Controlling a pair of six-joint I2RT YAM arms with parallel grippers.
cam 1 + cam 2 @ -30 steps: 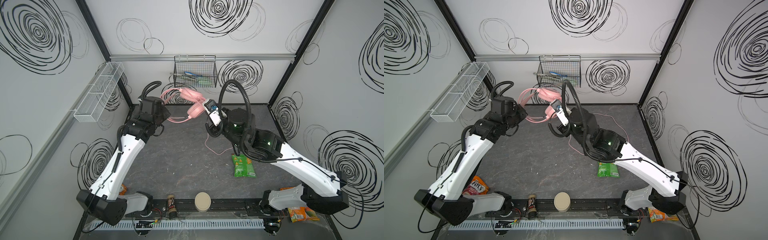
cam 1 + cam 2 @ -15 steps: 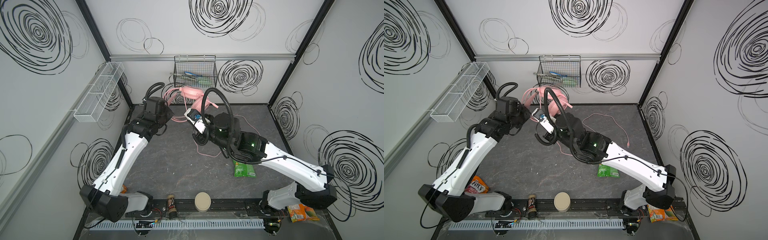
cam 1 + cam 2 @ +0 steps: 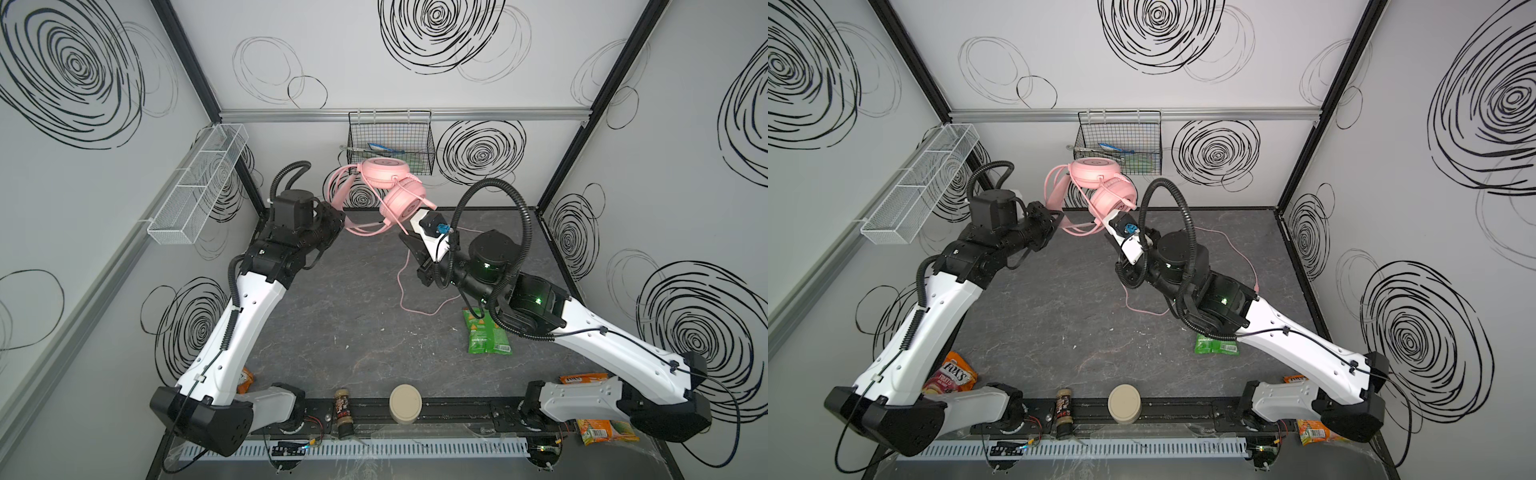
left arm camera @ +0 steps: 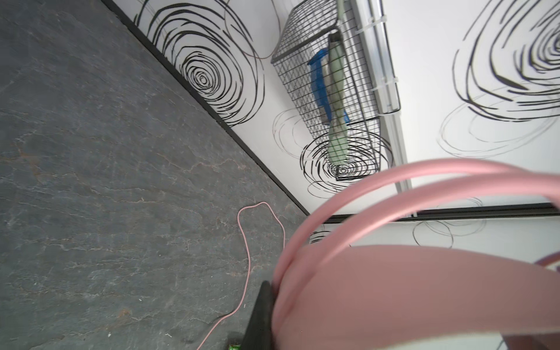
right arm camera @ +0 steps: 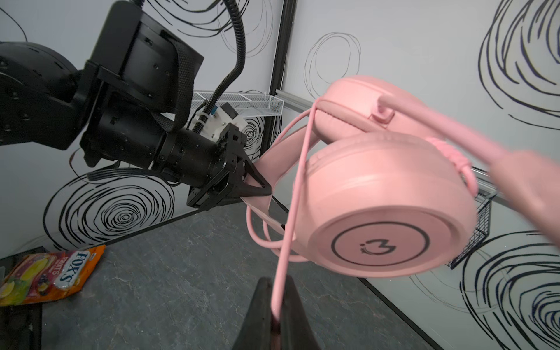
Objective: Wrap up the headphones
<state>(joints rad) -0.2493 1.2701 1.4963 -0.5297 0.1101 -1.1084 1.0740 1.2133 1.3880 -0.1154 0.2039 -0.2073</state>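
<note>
The grey tabletop (image 3: 353,316) is carrying both arms, which are reaching toward its back edge. The left arm (image 3: 249,316) is standing almost where it was a second ago. The right arm (image 3: 582,332), swung across toward the left half a second ago, is now lying back on the right side, much as it was a second ago.

In both top views the headphones (image 3: 384,172) are hanging in the air over the middle of the back edge. They are just in front of the black wire basket (image 3: 390,137) on the back wall, with one earcup above the other. They are sitting a little higher than a second ago.

The left end effector (image 5: 271,201) is pressing together on the headband (image 5: 278,148) and holding the whole headset clear of the tabletop. The right end effector (image 5: 277,286) is pinching the cable (image 5: 298,185), its fingers sitting nearly together around it just below the lower earcup.

The green snack pack (image 3: 484,336) is lying toward the right edge, partly under the right arm. The Fox's candy bag (image 3: 951,374) is lying at the front left corner, and the round beige lid (image 3: 406,409) is sitting at the middle of the front edge. None of the three is showing any shift.

From the pinch, the cable is dropping to the tabletop, looping near the middle and trailing off toward the right edge, lying there as it did before.
</note>
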